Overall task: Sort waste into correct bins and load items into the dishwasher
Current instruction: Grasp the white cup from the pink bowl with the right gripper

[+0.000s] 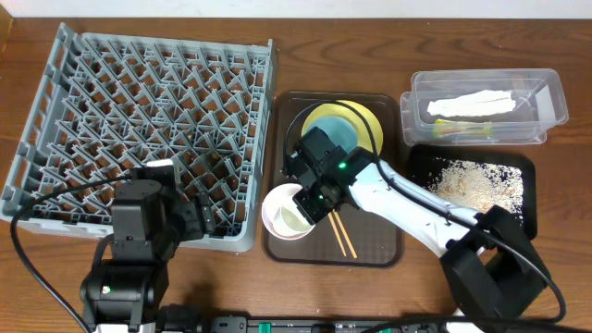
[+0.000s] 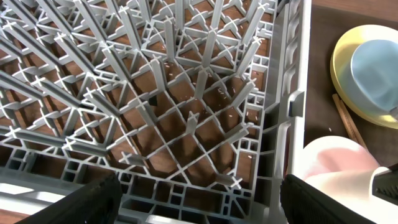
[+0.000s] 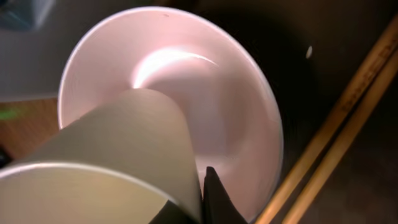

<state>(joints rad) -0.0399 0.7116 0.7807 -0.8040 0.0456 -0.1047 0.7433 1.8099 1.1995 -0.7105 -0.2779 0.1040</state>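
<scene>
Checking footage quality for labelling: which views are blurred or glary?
Right wrist: the cream cup sits too close, soft-edged, and a bright glare patch marks the pink-white bowl. Left wrist: dish rack sharp, its pegs casting shadows. Overhead: evenly lit, sharp.

— Where's the rack [image 1: 139, 111]?
— Left on the tabletop [image 1: 351, 55]. The serving tray [image 1: 379, 245] lies right of it, with the plate [image 1: 368, 118] behind and the bowl [image 1: 280, 217] and chopsticks [image 1: 343, 237] in front.
— And the tub [image 1: 555, 102]?
— Far right, behind the shallow tray [image 1: 529, 185].

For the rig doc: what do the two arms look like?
Left arm: black housings, pale patch on top, black cable looping beside it. Right arm: white links, black joints and base, lit green LED at the wrist. Both jaws black.
</scene>
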